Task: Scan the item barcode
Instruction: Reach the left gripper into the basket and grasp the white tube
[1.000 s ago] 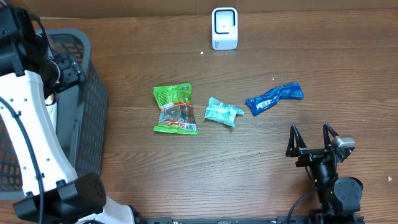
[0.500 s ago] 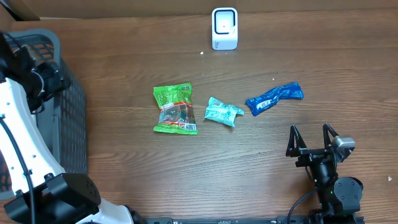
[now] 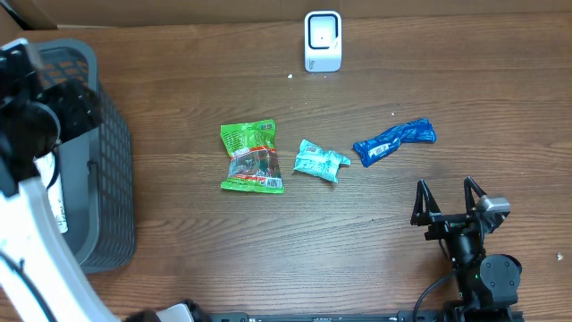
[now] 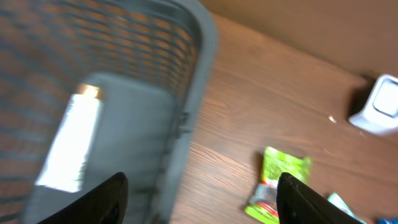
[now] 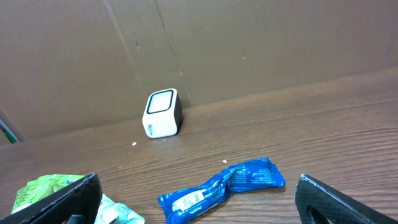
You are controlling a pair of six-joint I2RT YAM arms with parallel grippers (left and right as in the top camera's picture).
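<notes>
A wooden table [image 3: 223, 259] bears a grey basket [image 3: 116, 143], white scanner [image 3: 323, 40], green packet [image 3: 252, 157], teal packet [image 3: 321, 161], blue packet [image 3: 394, 140].

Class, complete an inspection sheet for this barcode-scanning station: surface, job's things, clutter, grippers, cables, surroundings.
Surface: brown wooden table.
Job's things: white scanner at the far edge; green packet, teal packet and blue packet lying apart in a row mid-table; white item inside the grey basket at the left.
Clutter: white speck near the scanner.
Grippers: left gripper open, empty, above the basket's rim; right gripper open, empty, near the front edge.
Cables: black cable at the right arm's base.
Surroundings: cardboard wall behind the table.
</notes>
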